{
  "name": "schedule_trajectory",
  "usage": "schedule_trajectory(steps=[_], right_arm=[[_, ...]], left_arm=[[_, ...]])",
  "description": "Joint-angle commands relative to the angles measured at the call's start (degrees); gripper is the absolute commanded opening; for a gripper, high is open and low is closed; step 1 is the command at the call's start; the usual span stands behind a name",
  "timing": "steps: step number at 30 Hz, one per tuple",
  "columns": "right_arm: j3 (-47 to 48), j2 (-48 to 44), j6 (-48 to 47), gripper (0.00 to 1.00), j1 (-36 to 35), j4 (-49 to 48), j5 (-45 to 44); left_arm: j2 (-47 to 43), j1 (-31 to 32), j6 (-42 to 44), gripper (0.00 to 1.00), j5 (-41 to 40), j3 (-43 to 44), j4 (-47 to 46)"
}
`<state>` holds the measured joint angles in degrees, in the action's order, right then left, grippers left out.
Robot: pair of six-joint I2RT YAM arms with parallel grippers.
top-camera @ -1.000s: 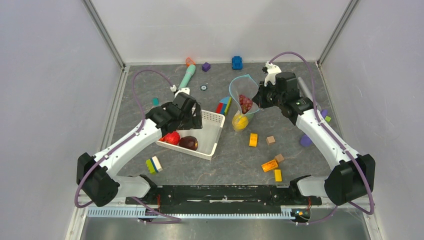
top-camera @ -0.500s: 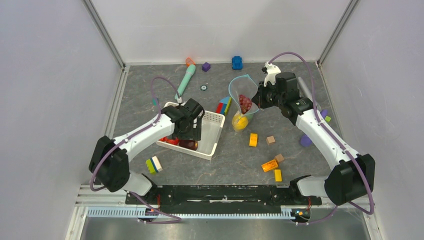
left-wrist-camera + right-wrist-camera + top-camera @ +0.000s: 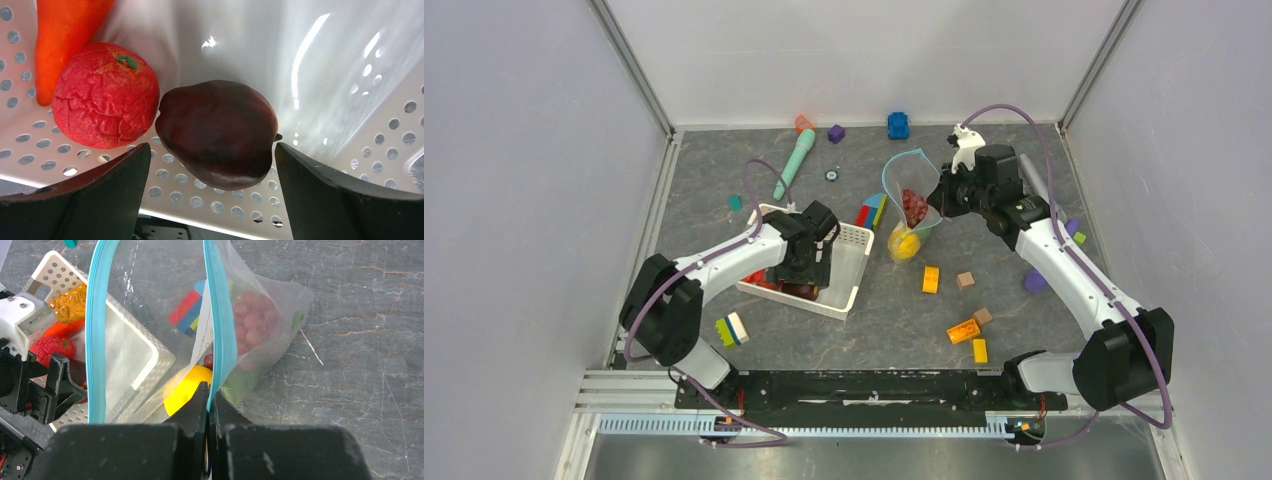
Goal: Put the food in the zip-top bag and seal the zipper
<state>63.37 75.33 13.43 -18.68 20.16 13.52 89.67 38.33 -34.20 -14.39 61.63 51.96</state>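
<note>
My left gripper (image 3: 804,265) is down inside the white mesh basket (image 3: 852,240), open wide. In the left wrist view its jaws stand either side of a dark maroon fruit (image 3: 217,132) without touching it. A red fruit (image 3: 105,95) and an orange carrot (image 3: 62,40) lie beside it. My right gripper (image 3: 944,197) is shut on the rim of the zip-top bag (image 3: 902,170), holding its mouth up and open. The light-blue zipper (image 3: 96,330) loops round the mouth. Purple grapes (image 3: 252,315) and a yellow fruit (image 3: 187,387) are in the bag.
A stack of coloured blocks (image 3: 871,212) lies between basket and bag. Orange and wooden blocks (image 3: 931,279) are scattered at front right, and a striped block (image 3: 731,329) at front left. A teal marker toy (image 3: 794,164) and a blue car (image 3: 898,125) lie near the back wall.
My left gripper has moved down into the basket, over the maroon fruit, still open. The right gripper and the bag have stayed put.
</note>
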Motion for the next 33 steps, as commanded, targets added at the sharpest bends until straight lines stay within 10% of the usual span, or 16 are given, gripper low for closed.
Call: schedule_trajectory(steps=[1, 19, 26, 33], right_arm=[[0.0, -0.1, -0.2, 0.0, 0.0, -2.6, 0.5], [0.1, -0.7, -0.5, 0.0, 0.0, -2.2, -0.6], [0.2, -0.8, -0.4, 0.0, 0.0, -2.2, -0.5], [0.3, -1.2, -0.7, 0.0, 0.0, -2.2, -0.3]], left_arm=[[0.9, -0.1, 1.5, 0.97, 1.5, 0.2, -1.8], [0.0, 0.0, 2.4, 0.34, 3.8, 0.2, -3.6], [-7.6, -0.1, 2.3, 0.23, 2.0, 1.4, -6.1], [-20.2, -0.1, 3.3, 0.17, 12.3, -2.3, -33.1]])
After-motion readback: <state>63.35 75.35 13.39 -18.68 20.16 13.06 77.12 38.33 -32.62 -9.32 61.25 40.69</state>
